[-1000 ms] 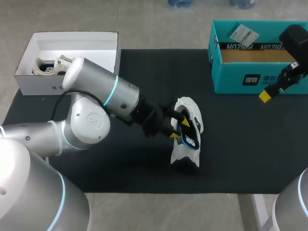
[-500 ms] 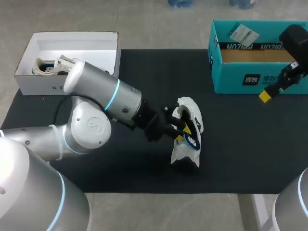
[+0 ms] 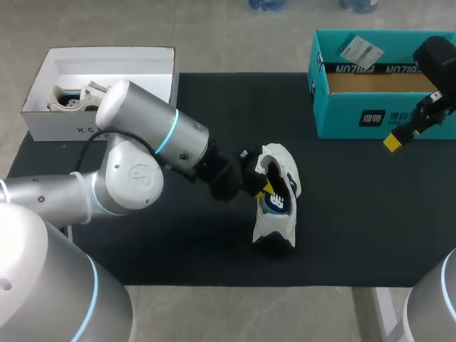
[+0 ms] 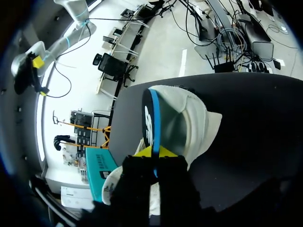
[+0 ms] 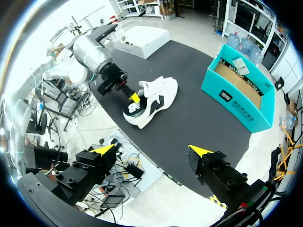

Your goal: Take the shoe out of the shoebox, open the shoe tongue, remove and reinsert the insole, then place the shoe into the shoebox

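Across a black mat-covered table [image 3: 342, 228], a white fabric sneaker [image 3: 274, 226] rests near the middle, out of its box, its mouth turned toward the left gripper [image 3: 265, 189]. The gripper's yellow-tipped fingers are clamped on the thin edge of a dark foam insole with a blue rim [image 4: 150, 123]. The insole stands edge-up just ahead of the fingertips, partly inside the sneaker's opening. That narrow pinch would let the arm slide it along the shoe's length, though whether it is coming out or going back in cannot be told. The right gripper [image 5: 151, 150] hangs with fingers spread wide and nothing between them, well apart from the sneaker. It is near the teal cardboard shoebox [image 3: 377, 117], which sits open-topped, likely awaiting the shoe. A white cardboard box [image 3: 71, 128] sits behind the left arm.
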{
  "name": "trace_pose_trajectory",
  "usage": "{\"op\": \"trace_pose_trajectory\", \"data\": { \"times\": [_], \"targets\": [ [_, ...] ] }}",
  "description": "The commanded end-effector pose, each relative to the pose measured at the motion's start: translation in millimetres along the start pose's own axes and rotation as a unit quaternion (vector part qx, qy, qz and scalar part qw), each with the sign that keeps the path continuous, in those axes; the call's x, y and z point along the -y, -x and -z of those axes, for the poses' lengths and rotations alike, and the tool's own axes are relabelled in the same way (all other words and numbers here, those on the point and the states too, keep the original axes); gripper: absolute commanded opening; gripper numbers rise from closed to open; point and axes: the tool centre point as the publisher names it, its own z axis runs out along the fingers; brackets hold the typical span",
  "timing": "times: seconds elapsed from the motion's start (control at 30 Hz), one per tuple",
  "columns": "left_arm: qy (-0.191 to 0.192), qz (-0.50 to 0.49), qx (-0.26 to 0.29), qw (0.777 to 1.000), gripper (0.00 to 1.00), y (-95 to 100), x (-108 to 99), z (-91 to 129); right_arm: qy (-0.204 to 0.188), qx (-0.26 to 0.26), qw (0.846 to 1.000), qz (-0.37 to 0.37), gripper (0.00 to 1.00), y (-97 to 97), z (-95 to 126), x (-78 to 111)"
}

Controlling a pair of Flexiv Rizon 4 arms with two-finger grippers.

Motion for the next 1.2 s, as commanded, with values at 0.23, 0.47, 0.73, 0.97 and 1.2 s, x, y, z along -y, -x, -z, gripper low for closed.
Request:
{"op": "trace_pose_trajectory", "data": {
  "times": [0.23, 0.47, 0.73, 0.97, 1.2],
  "targets": [
    [0.004, 0.000, -0.010, 1.000, 0.00, -15.7, 2, -11, -0.002, 0.000, 1.000, -0.001, 1.00, 1.0, -1, -2.1],
    [0.020, 0.010, 0.010, 1.000, 0.53, -8.3, 0, 4, -0.002, 0.000, 1.000, -0.001, 1.00, 1.0, -1, -2.1],
    [0.014, 0.017, 0.030, 0.999, 0.87, 2.0, 10, 6, -0.002, 0.000, 1.000, -0.001, 1.00, 1.0, -1, -2.1],
    [0.005, 0.018, 0.033, 0.999, 0.62, 5.5, 18, 1, -0.002, 0.000, 1.000, -0.001, 1.00, 1.0, -1, -2.1],
    [-0.005, 0.014, 0.032, 0.999, 0.13, 8.8, 22, -2, -0.002, 0.000, 1.000, -0.001, 1.00, 1.0, -1, -2.1]
  ]
}}
